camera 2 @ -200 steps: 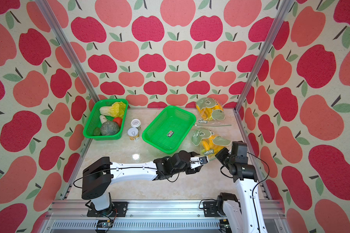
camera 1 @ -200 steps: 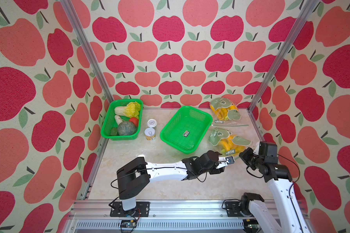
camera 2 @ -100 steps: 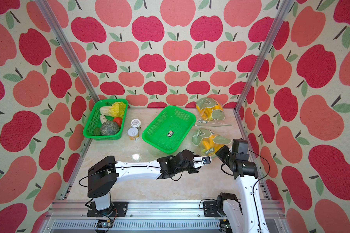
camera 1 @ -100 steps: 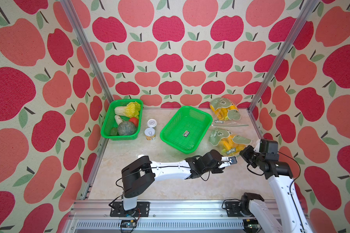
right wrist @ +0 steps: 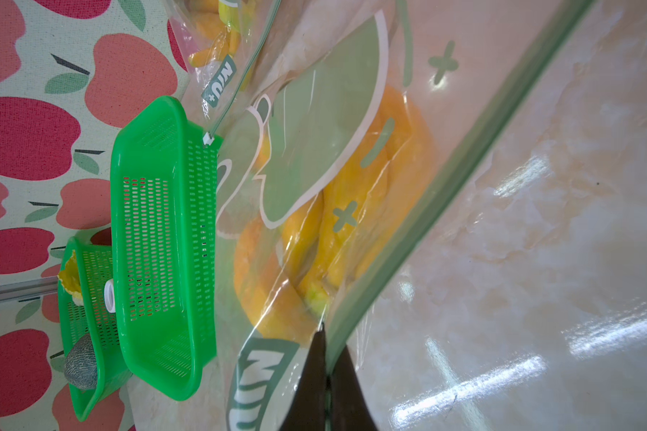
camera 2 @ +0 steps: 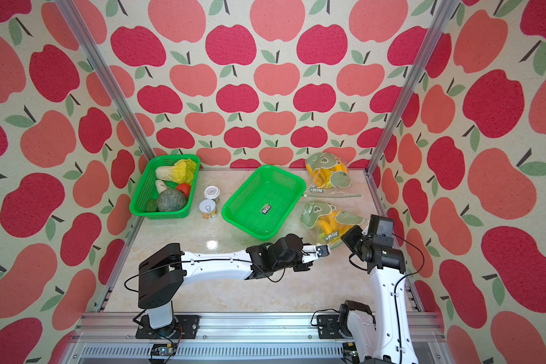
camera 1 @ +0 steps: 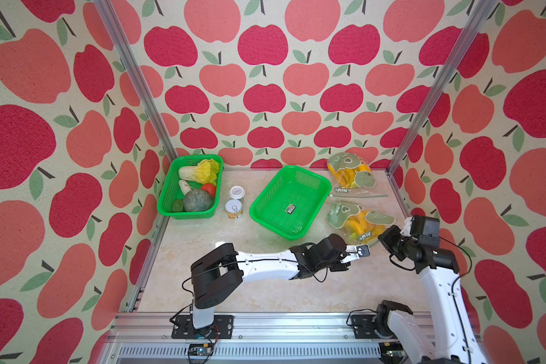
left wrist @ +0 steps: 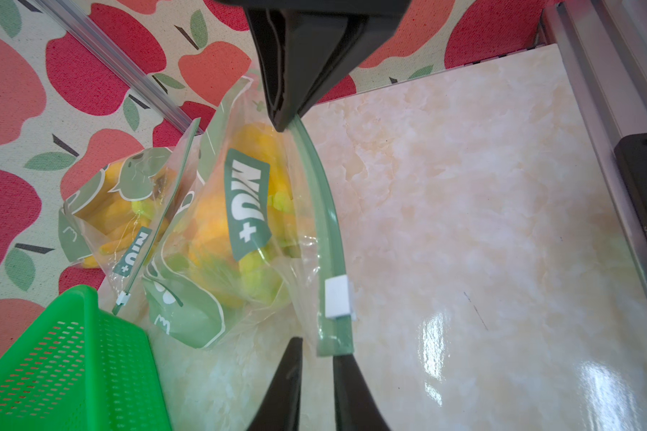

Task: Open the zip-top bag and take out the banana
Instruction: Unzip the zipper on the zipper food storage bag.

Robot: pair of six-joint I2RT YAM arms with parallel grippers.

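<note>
Little of the task looks done. On the tabletop (camera 1: 265,299), the bag (camera 1: 356,220) lies on the right arm's side, just beside the empty basket (camera 1: 271,201) and in front of a second bag (camera 1: 350,171) of the same kind. It appears zipped, so the opening and the taking out are both still to come. The right gripper (right wrist: 325,347) has its fingers (right wrist: 310,392) closed on the green strip at one end of the bag's mouth. The left gripper (left wrist: 316,350) sits at the other end. Its fingers (left wrist: 288,380) are nearly together with the strip's tip at or between them, but the wrist view does not show whether they actually pinch it. The banana (left wrist: 217,231) is inside, yellow with green stem ends and apparently a bunch, and it shows through clear film printed with pale green shapes and a logo. The green strip (left wrist: 327,212) arches between the two grippers as one unbroken band, with no gap showing. The small white slider (left wrist: 337,304) sits on it close to the left gripper's end, so the next step is probably to run it along the strip.
</note>
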